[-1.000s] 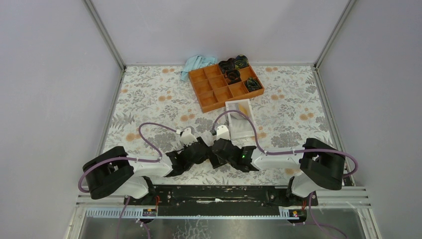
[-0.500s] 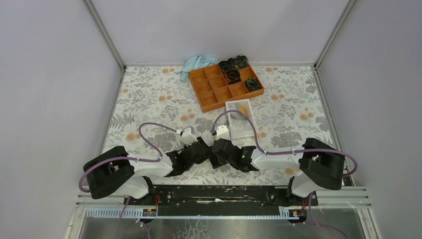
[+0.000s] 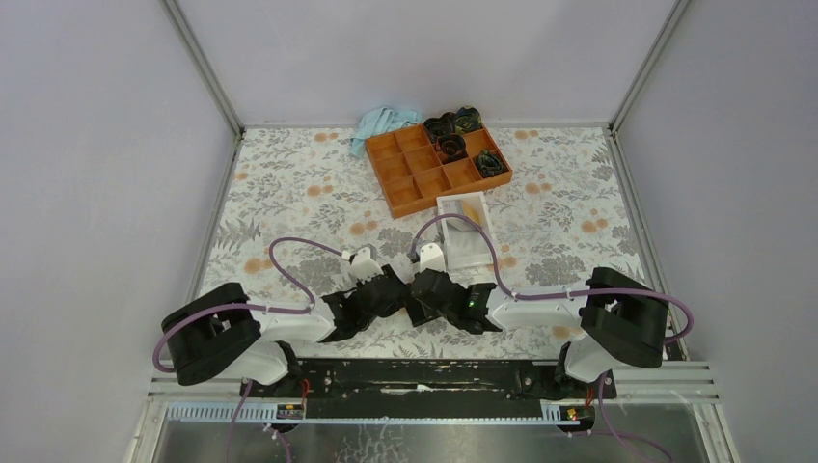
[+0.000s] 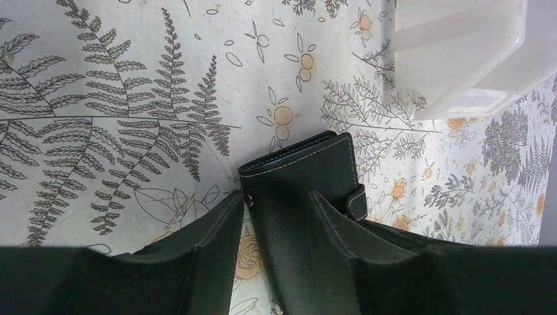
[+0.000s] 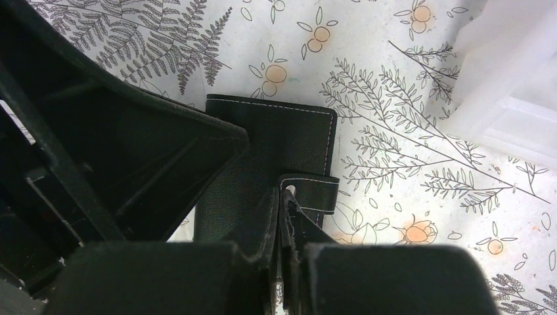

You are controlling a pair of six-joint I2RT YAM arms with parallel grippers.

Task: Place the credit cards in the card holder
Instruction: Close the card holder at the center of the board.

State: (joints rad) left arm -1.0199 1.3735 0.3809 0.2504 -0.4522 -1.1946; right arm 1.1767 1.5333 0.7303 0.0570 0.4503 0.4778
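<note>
Left wrist view — left tool (image 4: 276, 198) part open at card holder's edge; right wrist view — right tool (image 5: 284, 220) pinches its snap tab (image 5: 312, 190).

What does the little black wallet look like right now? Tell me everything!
The black wallet looks like leather, with pale stitching along its edges. It is folded shut above the flowery table, near a white box. The left gripper is part open at its edge, and the right gripper pinches its snap tab. I can't tell whether it touches the table.
</note>
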